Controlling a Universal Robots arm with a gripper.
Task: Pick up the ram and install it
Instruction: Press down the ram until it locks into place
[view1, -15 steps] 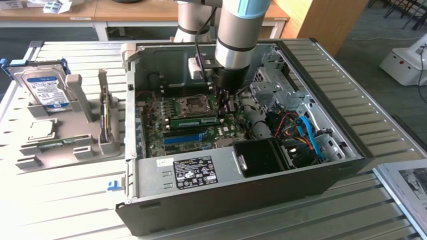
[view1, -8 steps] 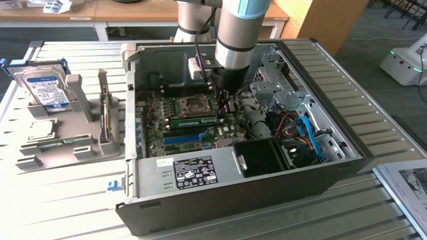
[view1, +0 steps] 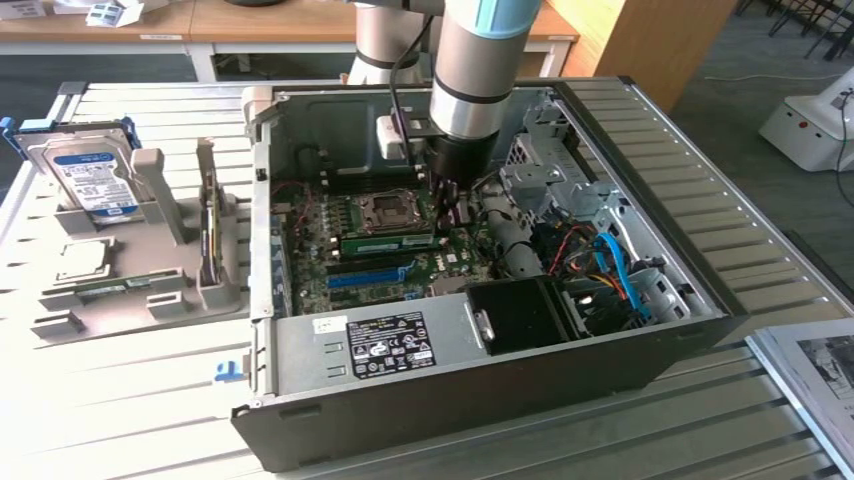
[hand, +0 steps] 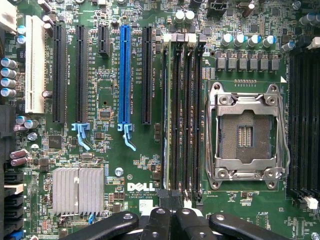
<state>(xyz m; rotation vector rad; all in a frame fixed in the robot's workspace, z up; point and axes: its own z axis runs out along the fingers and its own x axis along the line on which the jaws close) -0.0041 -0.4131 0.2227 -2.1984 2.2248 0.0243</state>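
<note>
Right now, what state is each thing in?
ram: standing in one of the memory slots beside the CPU socket
gripper: shut, at one end of the memory slots
CPU socket: empty
blue slot: empty
computer case: side open
hard drive: upright in grey stand

The white "DELL" logo (hand: 137, 186) is printed on the green motherboard (hand: 145, 150).

The arm (view1: 474, 60) points straight down, wrist vertical, and its pincer (hand: 171, 215) has both fingers drawn tightly together.
</note>
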